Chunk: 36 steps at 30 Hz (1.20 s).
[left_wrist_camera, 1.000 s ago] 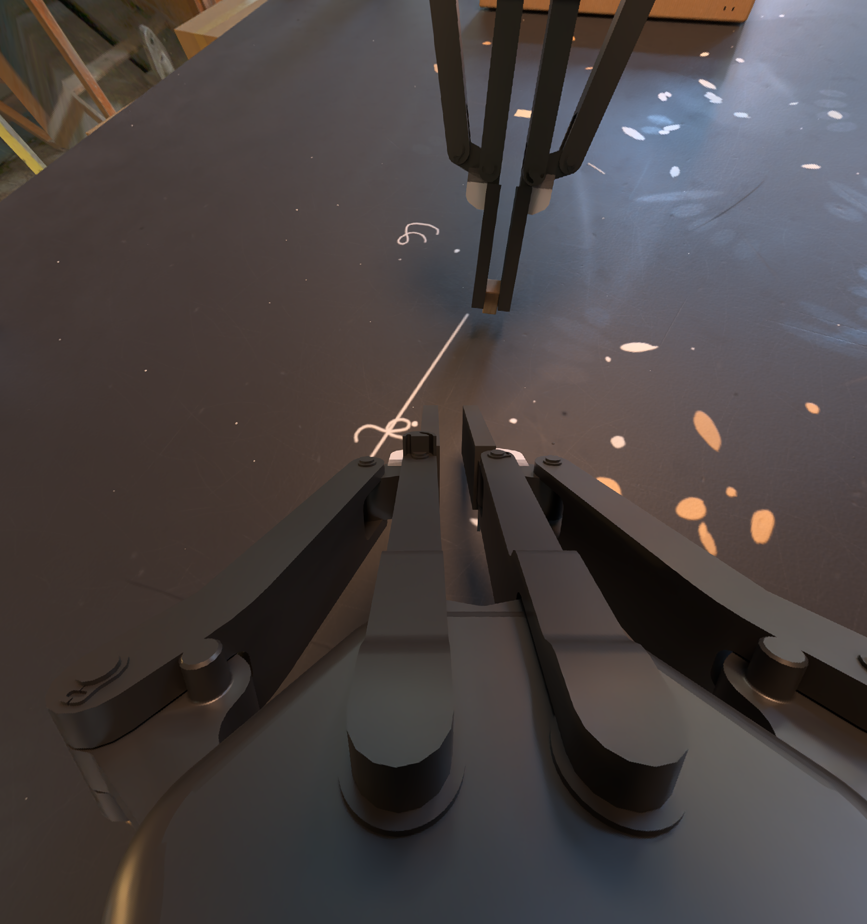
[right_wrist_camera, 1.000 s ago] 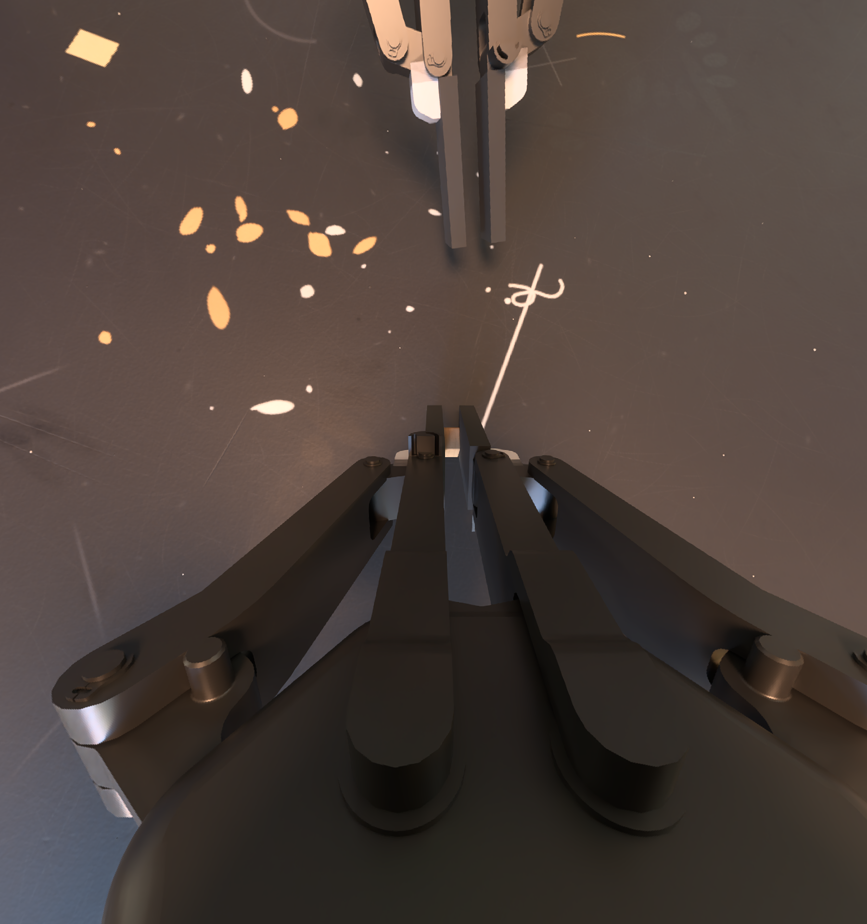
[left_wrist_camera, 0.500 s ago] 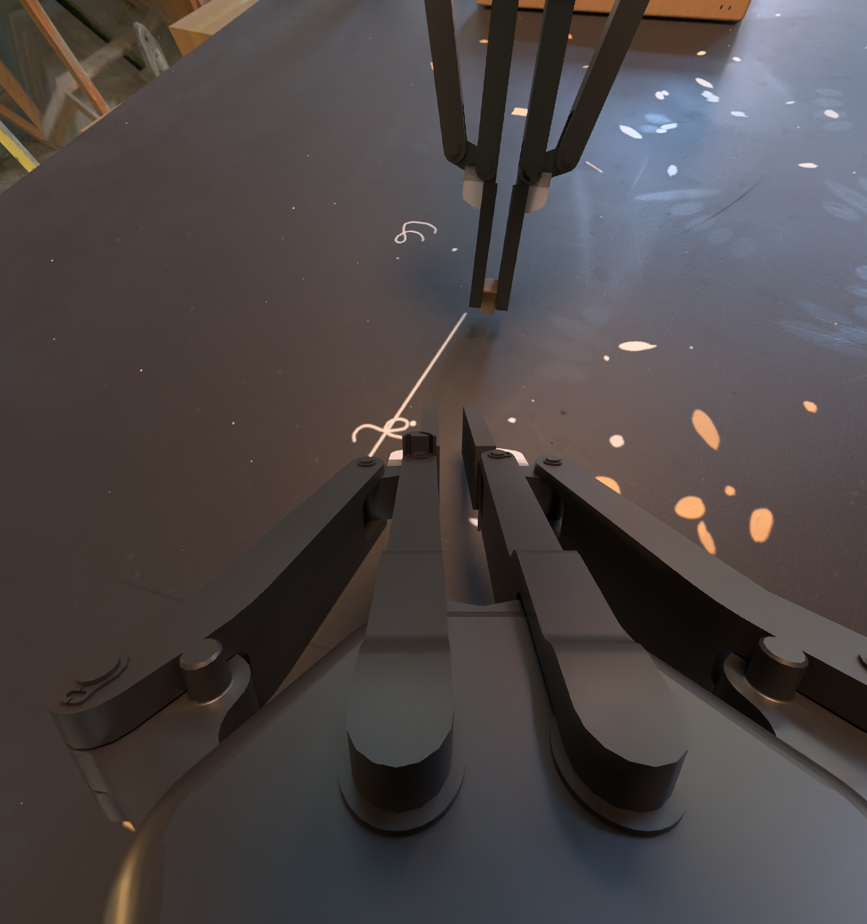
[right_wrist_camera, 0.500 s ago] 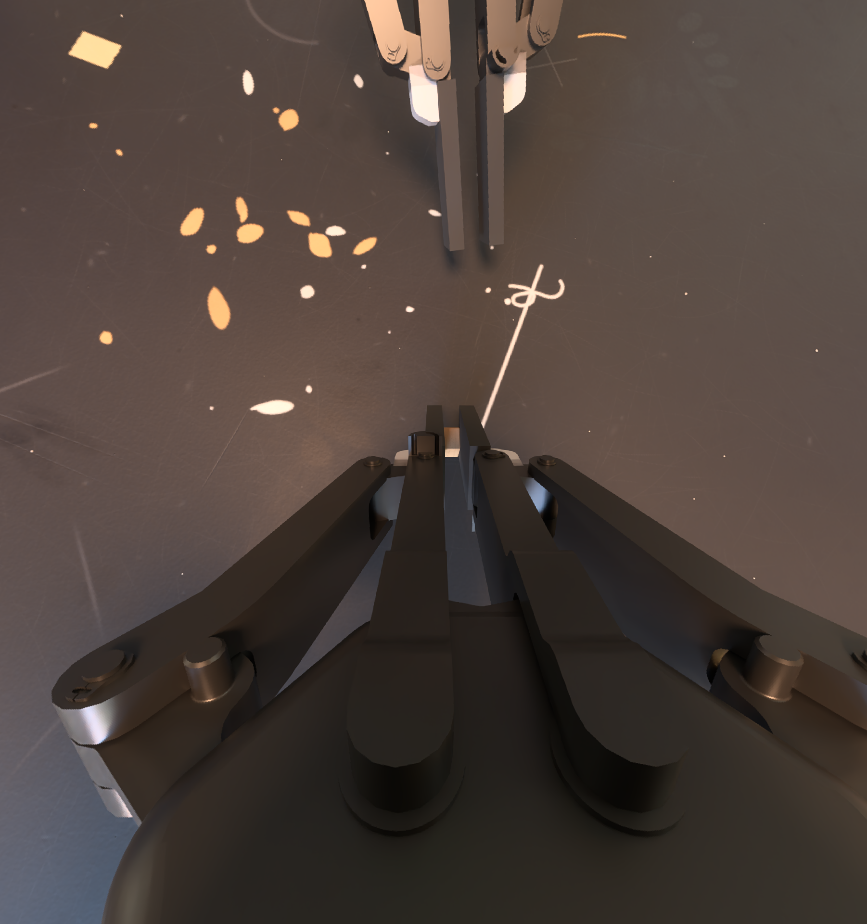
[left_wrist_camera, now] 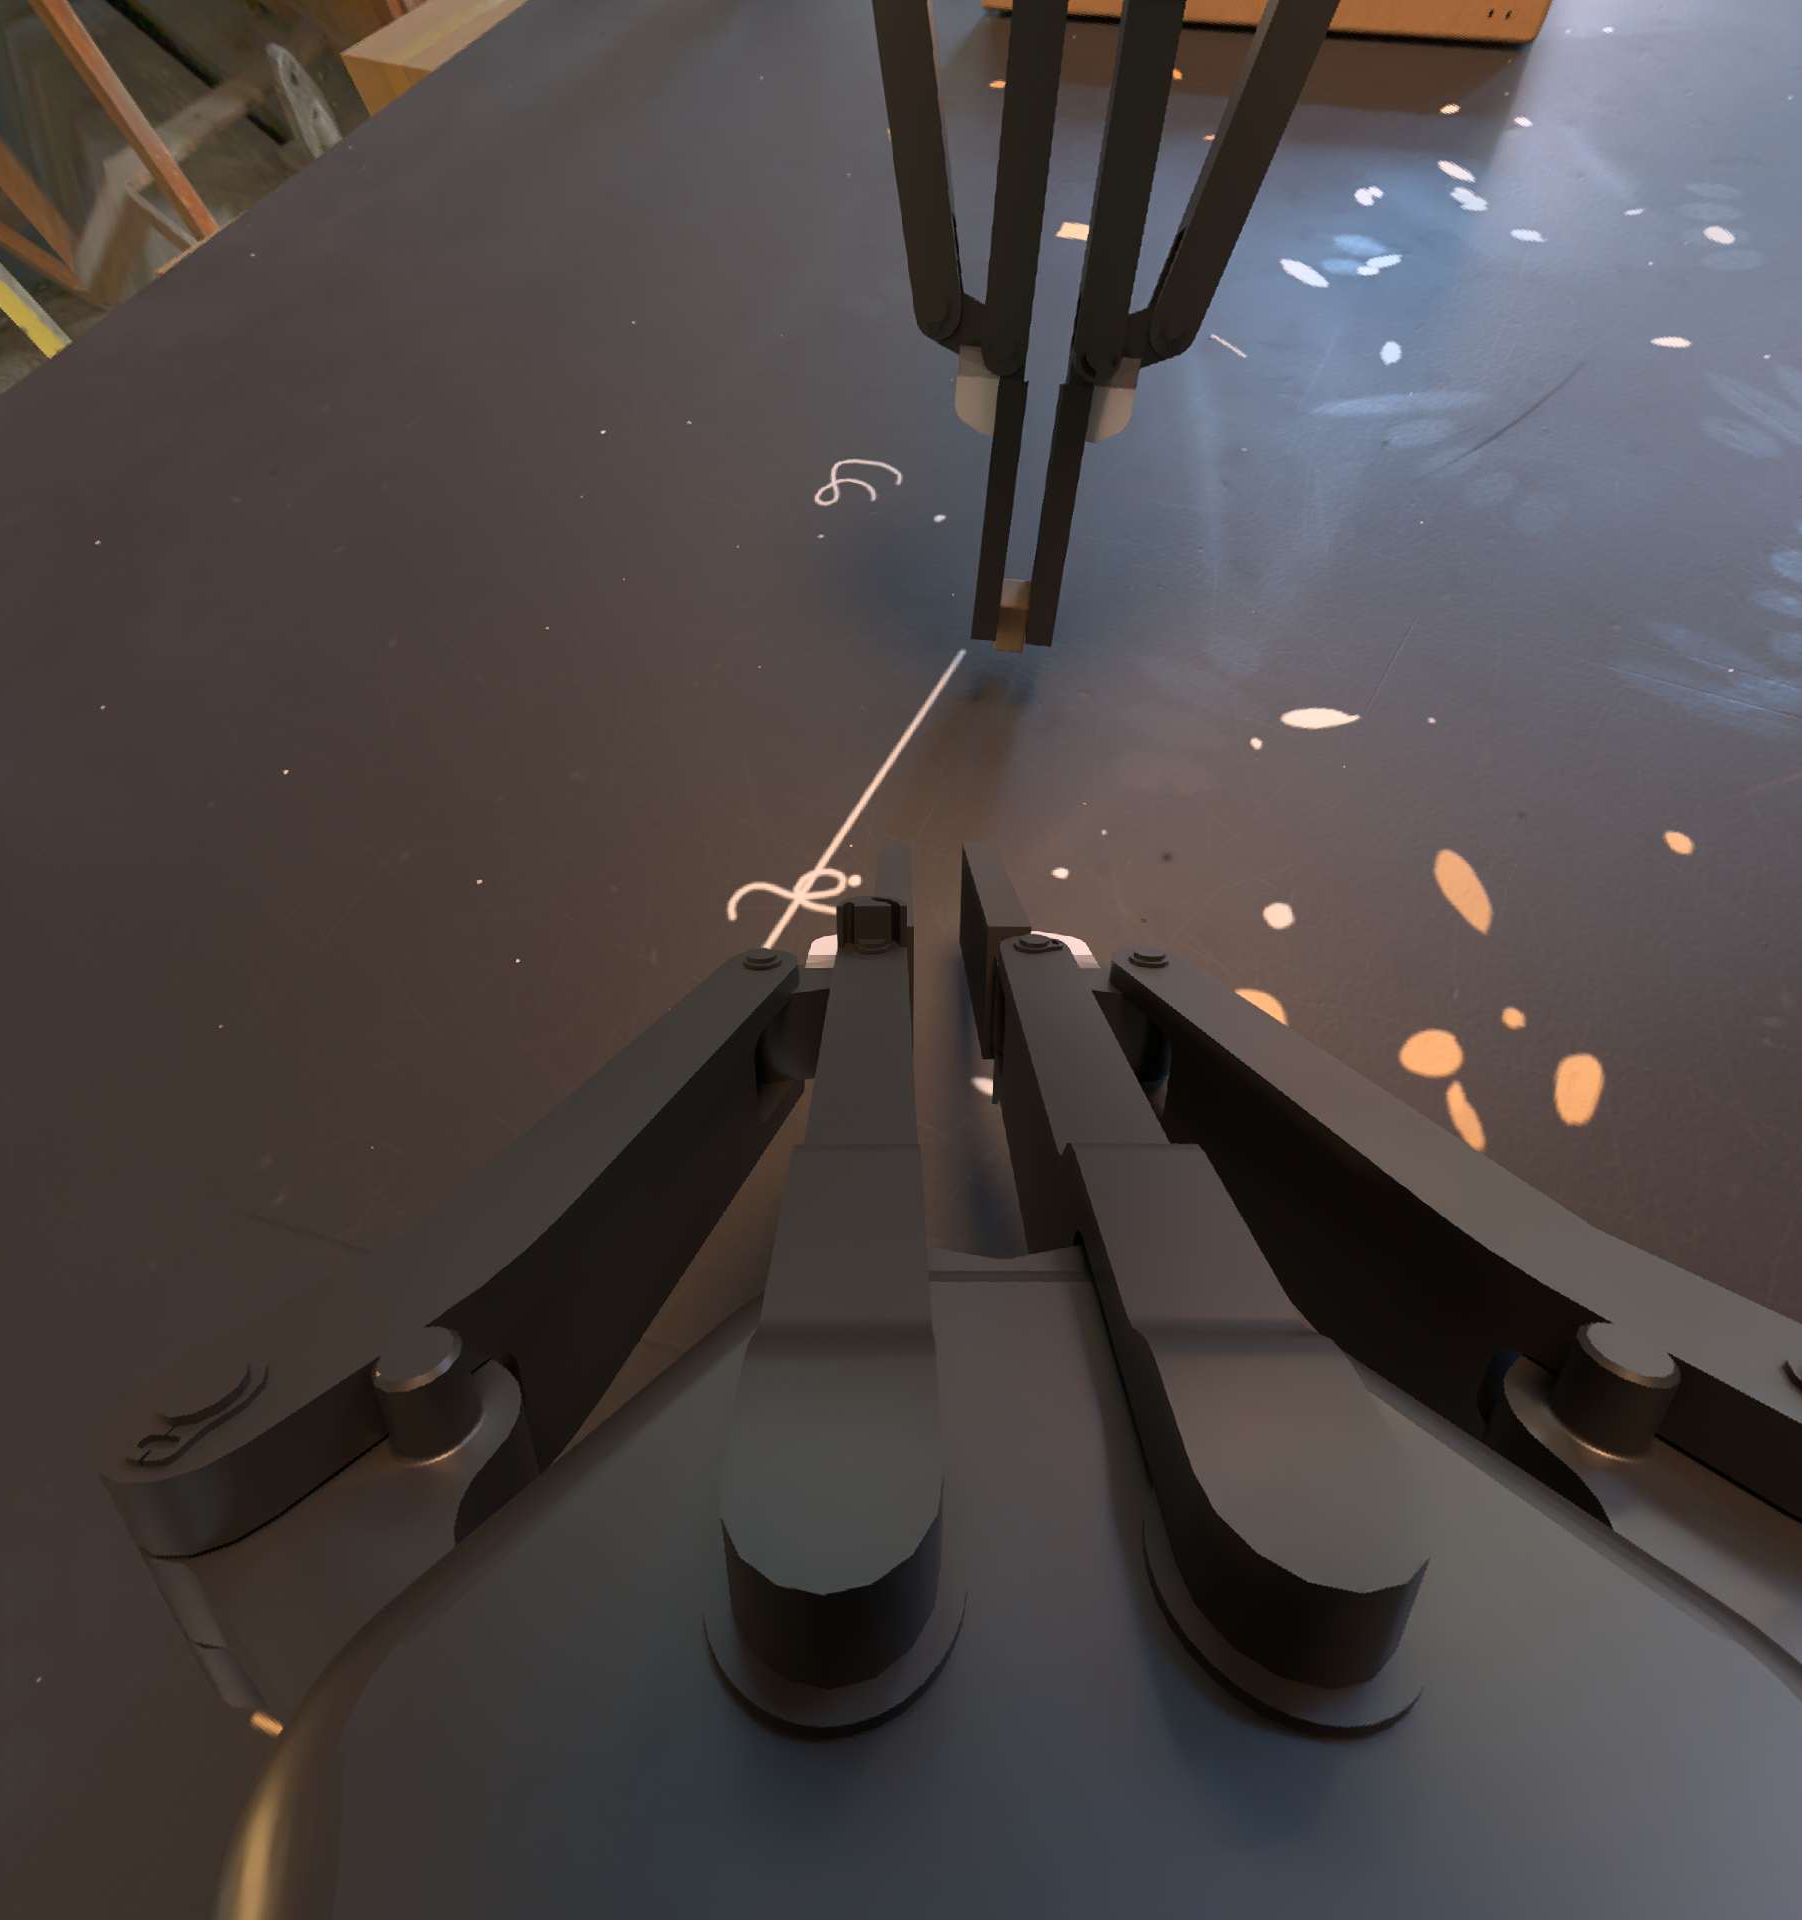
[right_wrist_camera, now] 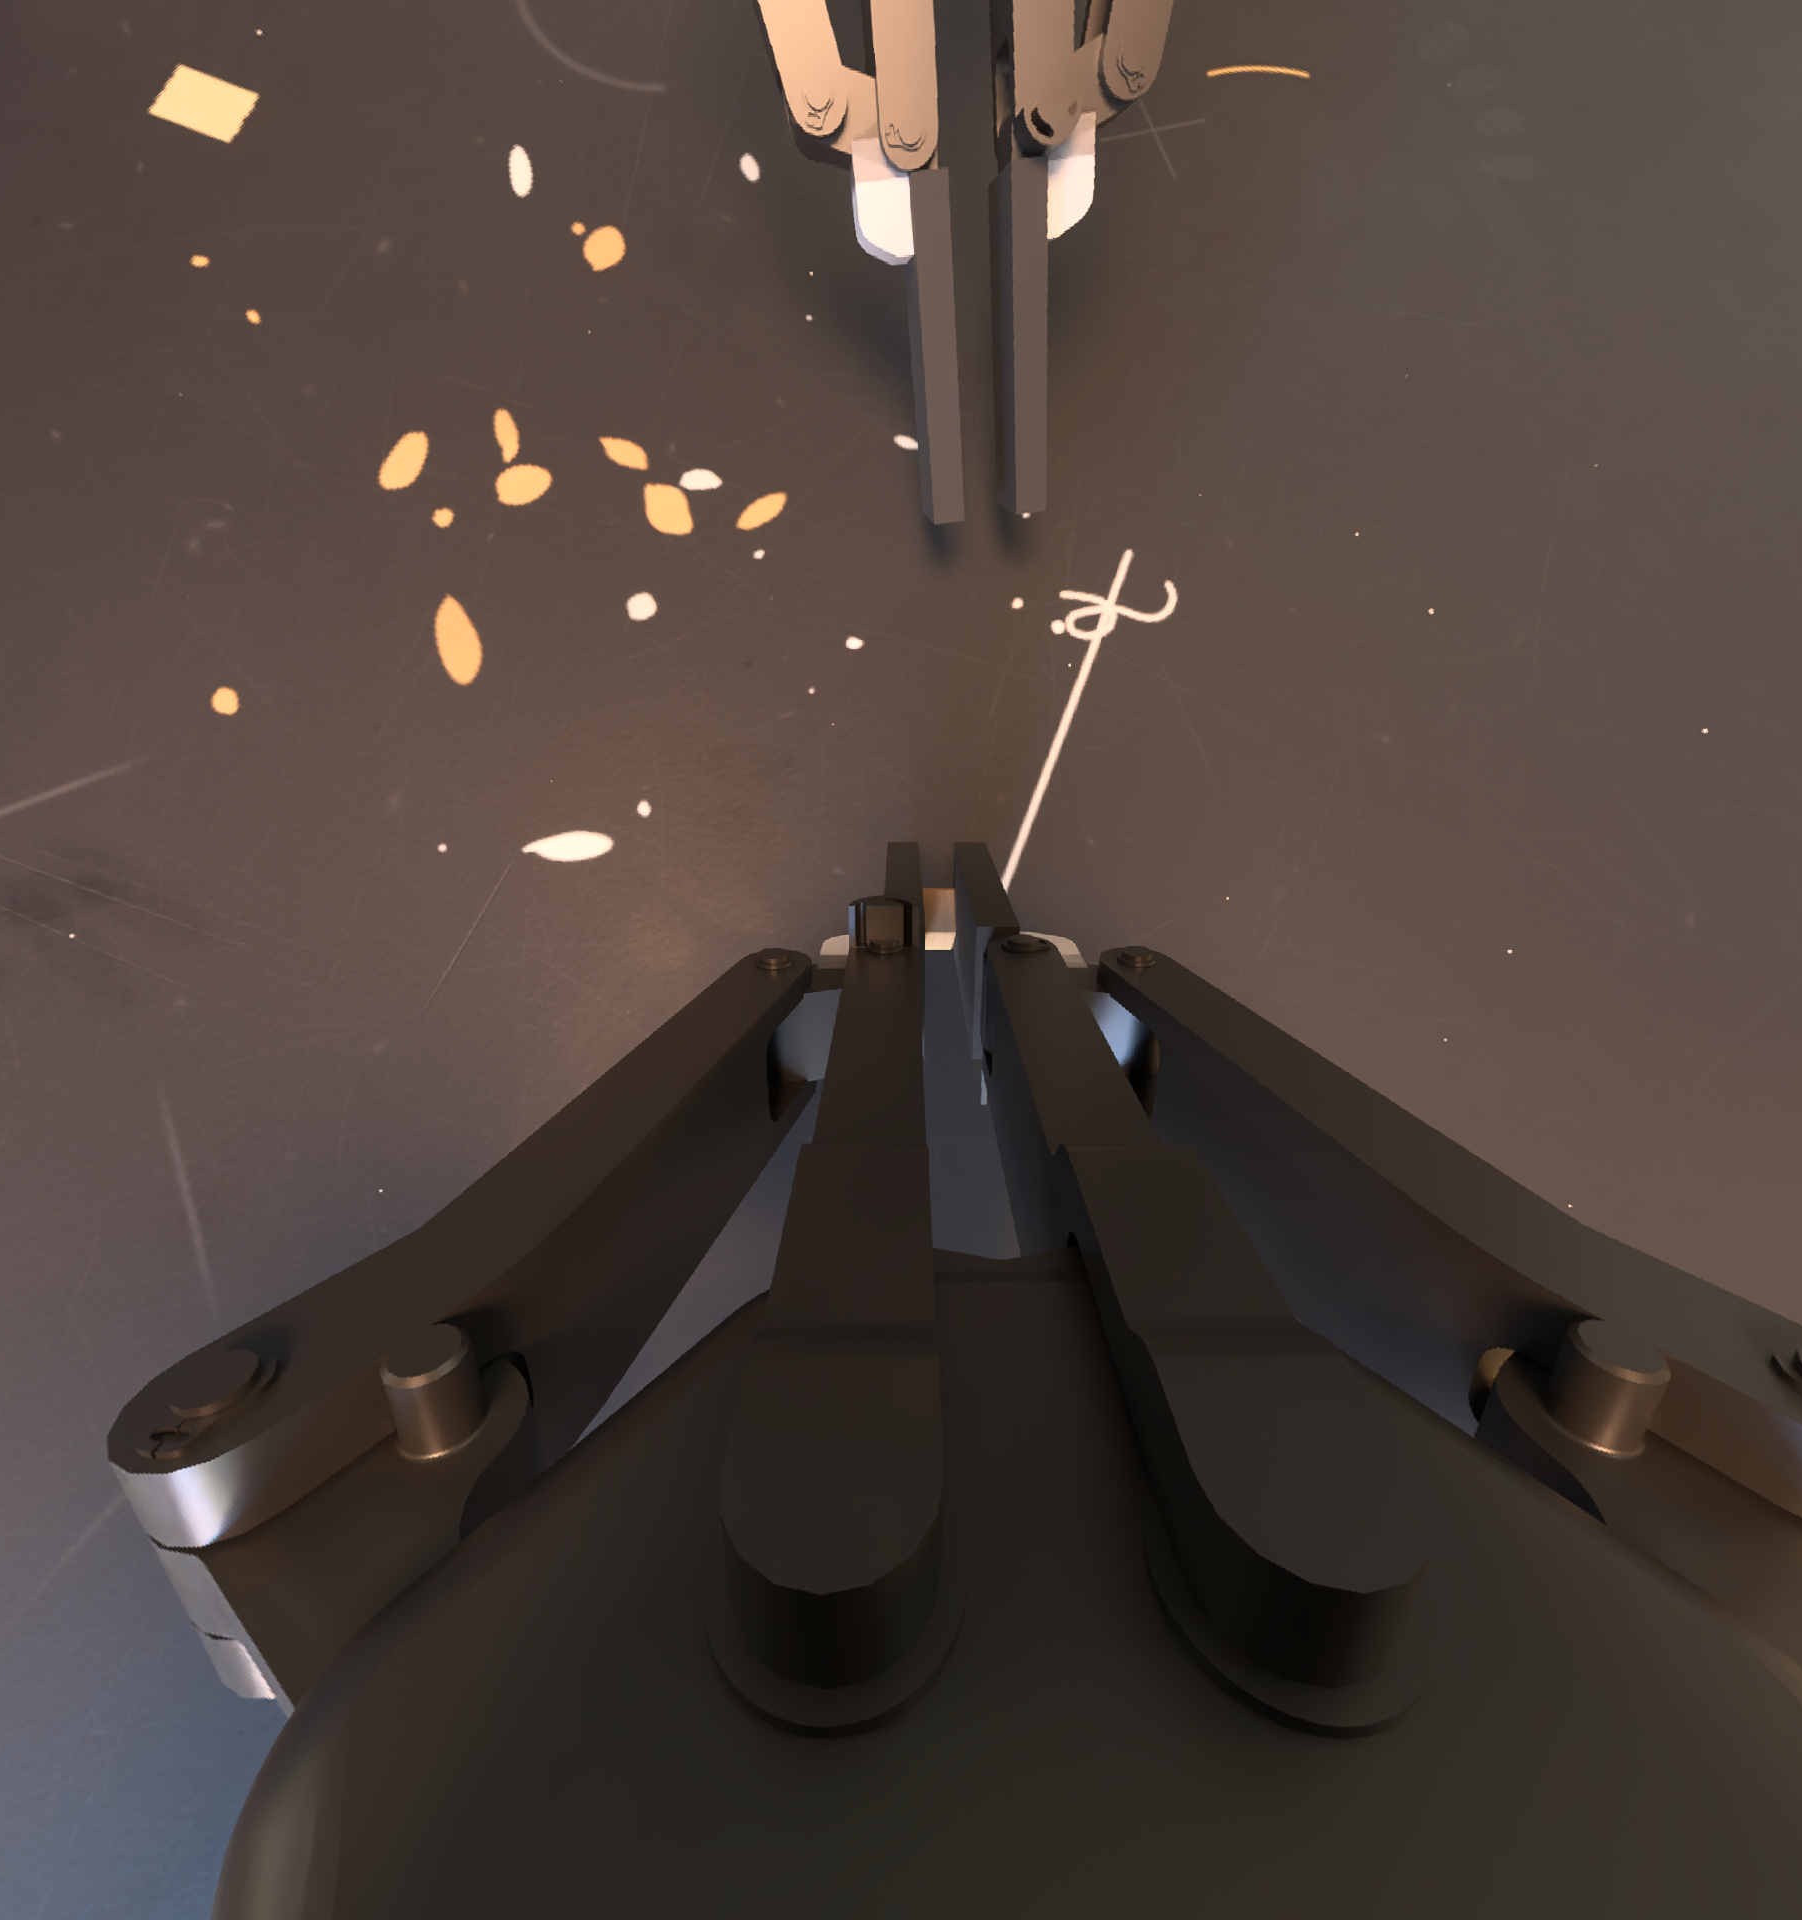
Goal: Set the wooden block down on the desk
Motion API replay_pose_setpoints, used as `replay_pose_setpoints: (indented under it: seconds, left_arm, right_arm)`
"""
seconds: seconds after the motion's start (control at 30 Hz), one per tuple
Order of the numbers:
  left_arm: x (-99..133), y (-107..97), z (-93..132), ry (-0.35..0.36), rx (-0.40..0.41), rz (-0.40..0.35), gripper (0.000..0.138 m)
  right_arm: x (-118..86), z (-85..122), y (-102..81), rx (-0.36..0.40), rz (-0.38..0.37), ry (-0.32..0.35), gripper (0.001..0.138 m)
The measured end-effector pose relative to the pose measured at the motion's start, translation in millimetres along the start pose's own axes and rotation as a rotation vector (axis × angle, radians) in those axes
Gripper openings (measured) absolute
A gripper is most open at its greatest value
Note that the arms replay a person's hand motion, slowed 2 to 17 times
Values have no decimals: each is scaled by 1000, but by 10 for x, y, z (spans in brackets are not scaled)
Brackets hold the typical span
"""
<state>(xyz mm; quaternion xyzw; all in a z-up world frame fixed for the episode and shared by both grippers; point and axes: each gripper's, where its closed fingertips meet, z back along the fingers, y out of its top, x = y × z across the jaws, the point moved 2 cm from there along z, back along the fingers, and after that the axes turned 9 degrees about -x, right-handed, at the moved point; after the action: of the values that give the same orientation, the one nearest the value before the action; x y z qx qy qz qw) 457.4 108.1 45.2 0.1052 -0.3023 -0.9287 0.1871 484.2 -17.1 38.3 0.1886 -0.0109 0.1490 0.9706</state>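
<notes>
Both grippers hang low: right gripper (left_wrist_camera: pixel 1013 623) pinching the small tan wooden block (left_wrist_camera: pixel 1013 608) above the dark desk (left_wrist_camera: pixel 461 727) (for release, presumably); left gripper (right_wrist_camera: pixel 980 509) nearly closed, empty.

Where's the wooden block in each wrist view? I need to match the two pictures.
Left wrist view: wooden block sits upper centre, pinched at the tips of the far right claw.
Right wrist view: only a pale sliver shows at centre between that claw's own fingertips; the rest is hidden.
Shared landmark: the white chalk line ending in a curl.
</notes>
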Motion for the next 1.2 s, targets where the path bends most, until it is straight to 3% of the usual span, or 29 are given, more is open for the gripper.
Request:
replay_pose_setpoints:
  seconds: [1.2]
  left_arm:
    - [8, -1, -4, -6, 1, -3, 13]
  right_arm:
    - [-25, 17, 10, 1, 3, 7, 9]
